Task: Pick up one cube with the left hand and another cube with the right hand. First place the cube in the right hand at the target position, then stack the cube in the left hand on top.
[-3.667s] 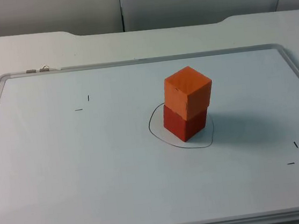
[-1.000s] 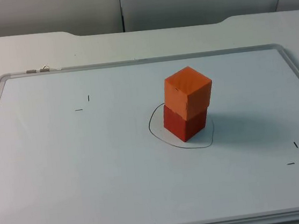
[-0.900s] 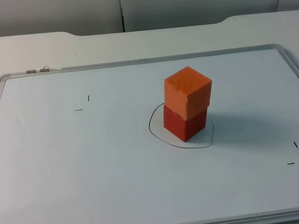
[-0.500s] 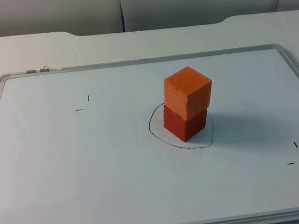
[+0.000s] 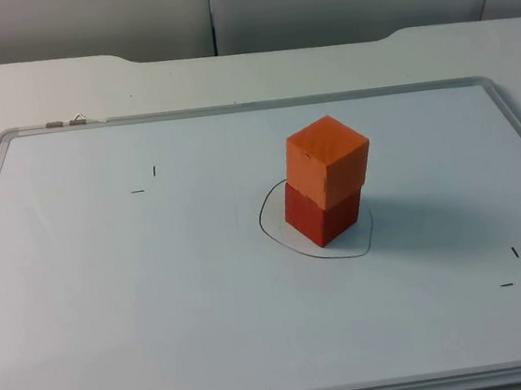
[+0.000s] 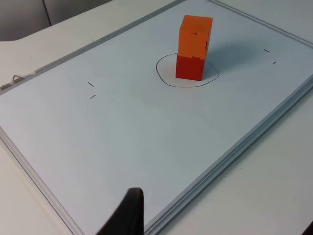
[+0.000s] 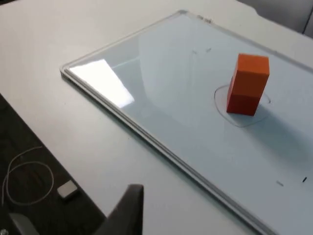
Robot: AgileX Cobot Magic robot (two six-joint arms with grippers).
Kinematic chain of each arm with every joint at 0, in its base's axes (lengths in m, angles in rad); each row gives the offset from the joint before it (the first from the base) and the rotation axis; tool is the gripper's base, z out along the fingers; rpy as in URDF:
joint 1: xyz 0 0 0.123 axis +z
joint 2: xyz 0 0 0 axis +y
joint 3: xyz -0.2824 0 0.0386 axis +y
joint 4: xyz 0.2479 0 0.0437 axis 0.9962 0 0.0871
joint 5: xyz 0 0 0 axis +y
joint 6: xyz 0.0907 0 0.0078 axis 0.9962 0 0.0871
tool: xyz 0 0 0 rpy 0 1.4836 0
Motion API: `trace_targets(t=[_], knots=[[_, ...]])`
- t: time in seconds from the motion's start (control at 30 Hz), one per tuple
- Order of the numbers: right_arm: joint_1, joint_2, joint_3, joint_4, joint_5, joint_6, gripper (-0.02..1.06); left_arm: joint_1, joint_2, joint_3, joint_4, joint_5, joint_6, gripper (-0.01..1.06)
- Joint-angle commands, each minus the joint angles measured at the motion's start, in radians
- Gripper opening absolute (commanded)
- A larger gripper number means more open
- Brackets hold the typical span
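The left hand [image 6: 128, 210] hangs back over the near edge of the counter [image 5: 41, 88], off the whiteboard [image 5: 159, 291]; one fingertip shows, it is wide open, and it seems to hold nothing. Ahead of it, well apart, the orange cube [image 5: 327, 161] sits squarely on the red cube [image 5: 322, 213] inside the drawn ring [image 5: 270, 236]. The right hand [image 7: 128, 208] waits off the board's other side, equally far away, its opening likewise wide. The stack looks finished, so neither arm needs to reach in.

Whiteboard [image 5: 112, 297] (small pen ticks [image 5: 144, 181]) on table [image 5: 41, 88]
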Motion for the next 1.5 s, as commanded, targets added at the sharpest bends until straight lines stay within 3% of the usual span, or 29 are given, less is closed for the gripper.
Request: trace_targets(t=[0.0, 0.17, 0.33, 0.57, 0.67, 1.47], knots=[[-0.001, -0.003, 0.036, 0.001, 0.000, 0.008, 1.00, -0.002, -0.004, 0.002, -0.010, -0.013, 0.000, 1.05], [-0.001, -0.003, 0.079, -0.019, -0.092, 0.043, 1.00, -0.002, -0.004, 0.002, -0.010, -0.013, 0.000, 1.05], [-0.001, -0.003, 0.074, -0.106, -0.099, 0.158, 1.00, -0.002, -0.004, 0.002, -0.010, -0.013, 0.000, 1.05], [-0.001, -0.003, 0.074, -0.122, -0.101, 0.172, 1.00, -0.002, -0.004, 0.002, -0.010, -0.013, 0.000, 1.05], [-0.001, -0.003, 0.077, -0.181, -0.101, 0.260, 1.00, -0.002, -0.004, 0.002, -0.010, -0.013, 0.000, 1.05], [-0.001, -0.003, 0.077, -0.153, -0.101, 0.207, 1.05, -0.002, -0.004, 0.002, -0.010, -0.013, 0.000, 1.05]])
